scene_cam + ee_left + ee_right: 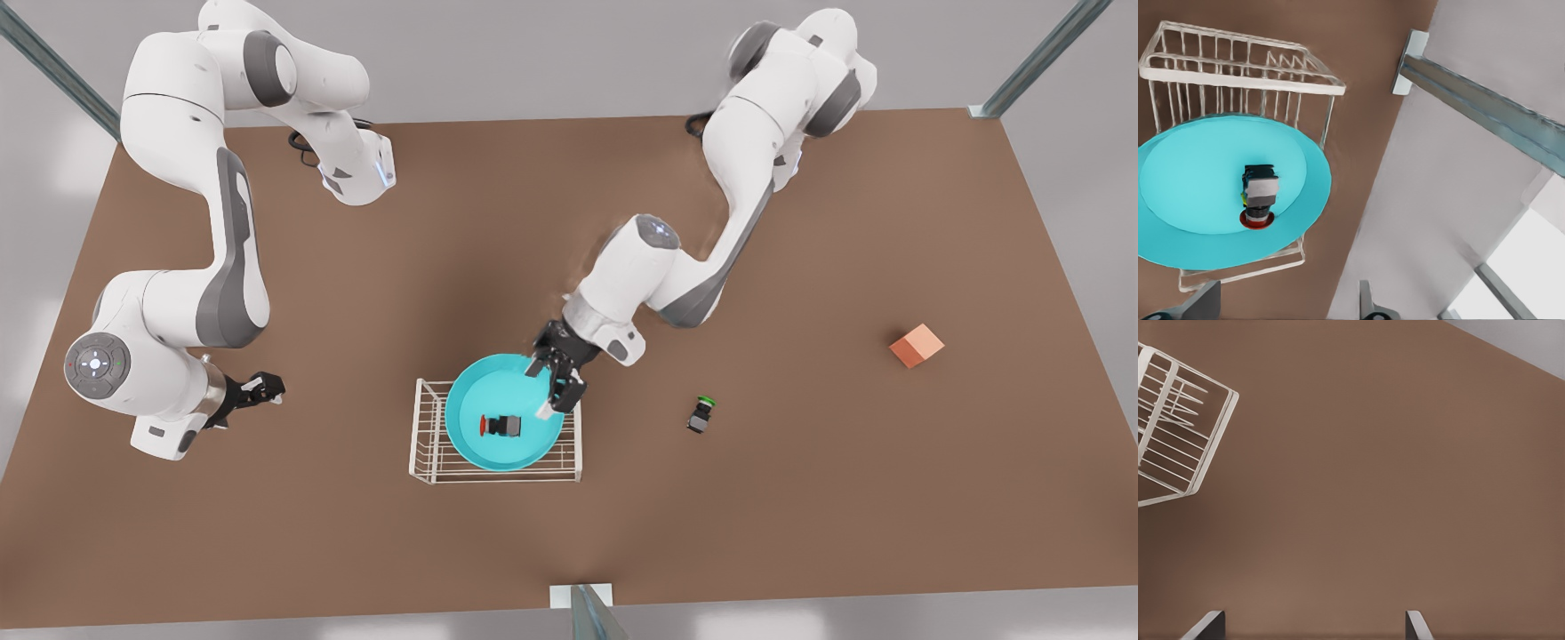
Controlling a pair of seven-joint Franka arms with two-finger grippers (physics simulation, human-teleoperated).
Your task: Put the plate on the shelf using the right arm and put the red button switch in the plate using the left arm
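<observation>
I looked over every view and found no readable text, label, brand, number or sign anywhere.

Round turquoise plate lying flat on top of the white wire shelf, small red button switch on its side near the plate's middle, black body, red cap toward the front view's left

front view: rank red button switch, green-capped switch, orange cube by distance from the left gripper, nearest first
From the left gripper, open over the plate's rim on the front view's right:
1. Red button switch, in the plate, toward the front view's left.
2. Green-capped switch, on the table toward the front view's right.
3. Orange cube, far on the front view's right.
</observation>
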